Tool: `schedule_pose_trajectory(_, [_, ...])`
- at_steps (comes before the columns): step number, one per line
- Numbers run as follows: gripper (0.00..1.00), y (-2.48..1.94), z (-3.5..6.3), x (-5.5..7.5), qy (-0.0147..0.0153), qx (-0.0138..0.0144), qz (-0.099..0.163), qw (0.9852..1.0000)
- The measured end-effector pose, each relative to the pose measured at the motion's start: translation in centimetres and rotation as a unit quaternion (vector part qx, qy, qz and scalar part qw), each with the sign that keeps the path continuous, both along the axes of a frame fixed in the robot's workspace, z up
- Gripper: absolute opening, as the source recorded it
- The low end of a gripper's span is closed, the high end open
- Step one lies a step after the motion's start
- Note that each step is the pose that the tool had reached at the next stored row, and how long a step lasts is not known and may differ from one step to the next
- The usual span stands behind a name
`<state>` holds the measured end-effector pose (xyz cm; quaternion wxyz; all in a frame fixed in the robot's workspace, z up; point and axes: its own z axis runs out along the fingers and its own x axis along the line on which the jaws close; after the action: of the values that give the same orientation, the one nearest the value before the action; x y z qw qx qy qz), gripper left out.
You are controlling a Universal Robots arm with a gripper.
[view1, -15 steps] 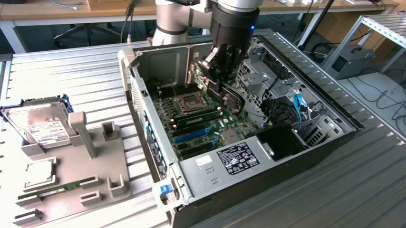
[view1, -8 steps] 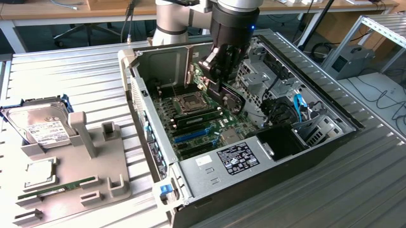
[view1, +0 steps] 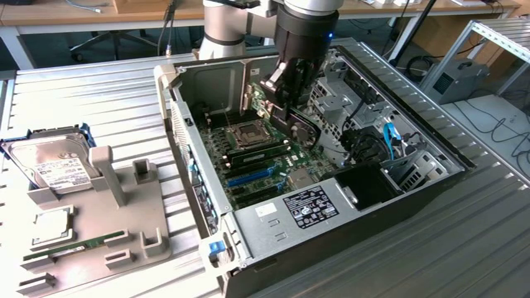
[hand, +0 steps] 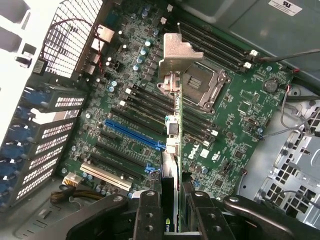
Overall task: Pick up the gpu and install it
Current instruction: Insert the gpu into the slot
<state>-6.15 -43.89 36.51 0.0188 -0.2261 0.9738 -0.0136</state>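
We are finding the gripper (hand: 176, 212) clamped on the graphics card (hand: 176, 125), its fingers (hand: 150, 215) pinching the card's top edge. The card is hanging edge-down inside the open computer case (view1: 331, 248), over the motherboard (hand: 240, 105) toward the case's middle, apparently not yet seated. We are judging it light, stiff and fragile; the bare edges and metal bracket (hand: 177, 55) are offering the safest hold

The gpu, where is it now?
At the exterior view's centre, the gpu is held by the gripper inside the open computer case, above the motherboard.
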Motion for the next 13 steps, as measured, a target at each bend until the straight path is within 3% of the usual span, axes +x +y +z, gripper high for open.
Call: schedule_pose_trajectory(13, [0.26,0.0,0.0,0.0,0.0,0.0,0.021,0.9998])
